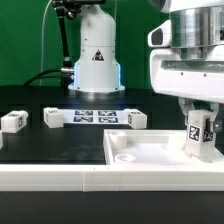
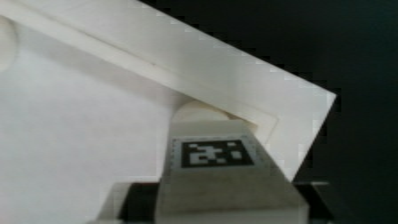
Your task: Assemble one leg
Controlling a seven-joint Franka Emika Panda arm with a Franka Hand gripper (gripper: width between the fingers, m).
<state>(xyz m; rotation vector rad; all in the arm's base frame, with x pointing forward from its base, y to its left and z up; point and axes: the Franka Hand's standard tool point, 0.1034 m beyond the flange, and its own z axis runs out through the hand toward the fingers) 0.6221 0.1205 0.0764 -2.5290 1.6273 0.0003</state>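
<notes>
My gripper (image 1: 197,140) is shut on a leg (image 1: 196,131), a small white block with a fiducial tag on its face. I hold it upright over the near right corner of the large flat white square panel (image 1: 140,148). In the wrist view the leg (image 2: 217,165) sits between my dark fingers (image 2: 135,202), its far end at the panel's corner (image 2: 285,115). Whether the leg touches the panel cannot be told. Four more legs stand on the black table: two at the exterior view's far left (image 1: 12,121), one beside them (image 1: 51,118), one right of the marker board (image 1: 135,119).
The marker board (image 1: 93,117) lies flat on the table behind the panel. The arm's white base (image 1: 97,60) stands at the back with cables. A long white bar (image 1: 60,178) runs along the table's front edge.
</notes>
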